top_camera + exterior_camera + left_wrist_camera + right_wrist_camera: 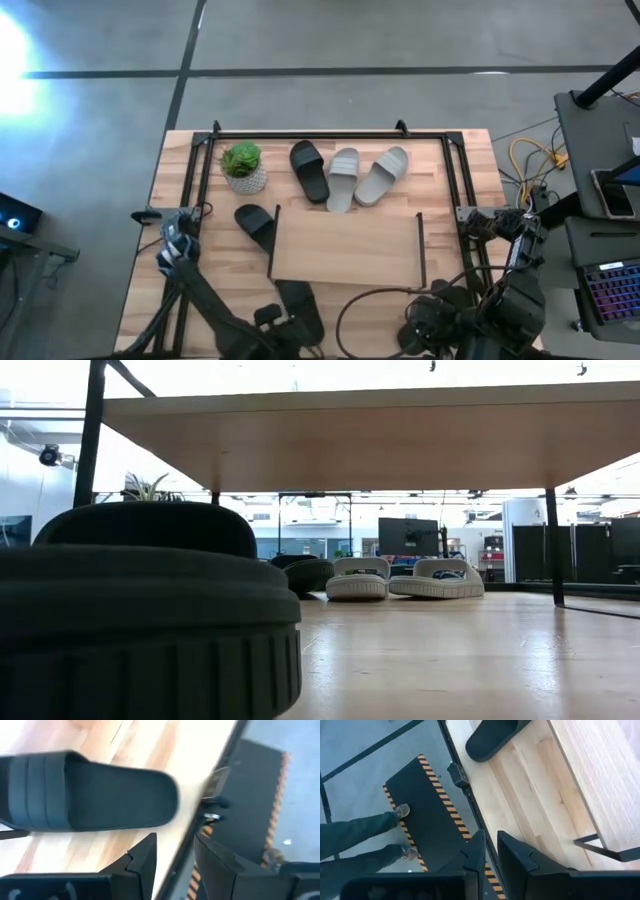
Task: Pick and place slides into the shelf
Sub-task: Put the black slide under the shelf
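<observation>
1. Two dark fingers (pixel 142 855) of the left gripper (pixel 175 842) stand apart at the table's front edge, gripping nothing.
2. Just ahead of them lies a black slide (pixel 90 795), flat on the table (pixel 460 290), in front of the shelf (pixel 345 245).
3. Right gripper (pixel 491 842): nearly closed, empty, over the front edge.
4. Seen from above, there are five slides: three black and two grey.
5. One black slide (pixel 255 225) lies partly under the shelf's left side.
6. One black slide (pixel 308 170) and both grey slides (pixel 342 178) lie behind the shelf, beside one plant (pixel 243 167).
</observation>
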`<state>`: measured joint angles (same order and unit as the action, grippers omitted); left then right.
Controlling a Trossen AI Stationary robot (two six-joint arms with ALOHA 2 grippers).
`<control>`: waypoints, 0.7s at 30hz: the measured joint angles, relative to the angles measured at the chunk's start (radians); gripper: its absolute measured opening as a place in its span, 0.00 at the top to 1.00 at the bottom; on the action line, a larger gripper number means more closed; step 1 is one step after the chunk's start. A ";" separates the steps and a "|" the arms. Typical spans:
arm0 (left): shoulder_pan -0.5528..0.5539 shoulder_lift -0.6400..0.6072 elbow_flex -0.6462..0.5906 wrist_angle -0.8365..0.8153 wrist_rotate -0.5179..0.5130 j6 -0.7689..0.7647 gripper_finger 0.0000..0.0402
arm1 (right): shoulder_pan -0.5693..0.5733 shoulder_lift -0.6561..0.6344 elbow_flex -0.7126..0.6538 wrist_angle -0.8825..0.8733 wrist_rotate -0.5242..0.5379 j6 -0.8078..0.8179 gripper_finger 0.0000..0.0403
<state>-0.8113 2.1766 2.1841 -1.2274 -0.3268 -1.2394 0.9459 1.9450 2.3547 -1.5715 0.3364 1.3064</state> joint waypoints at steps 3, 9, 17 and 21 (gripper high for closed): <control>-0.024 -0.071 0.000 0.043 -0.049 0.073 0.71 | 0.000 0.000 0.000 0.000 0.003 -0.002 0.89; -0.088 -0.265 -0.011 -0.053 -0.314 0.081 0.71 | 0.001 -0.001 0.000 0.001 0.004 -0.002 0.89; -0.062 -0.460 -0.288 -0.281 -0.260 -0.237 0.71 | 0.001 -0.002 0.000 0.001 0.026 -0.003 0.89; -0.017 -0.498 -0.517 -0.325 -0.092 -0.252 0.69 | -0.013 -0.003 -0.001 0.000 0.069 0.002 0.89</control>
<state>-0.8287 1.6788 1.6674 -1.5526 -0.4193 -1.4918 0.9333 1.9423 2.3541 -1.5711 0.4057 1.3081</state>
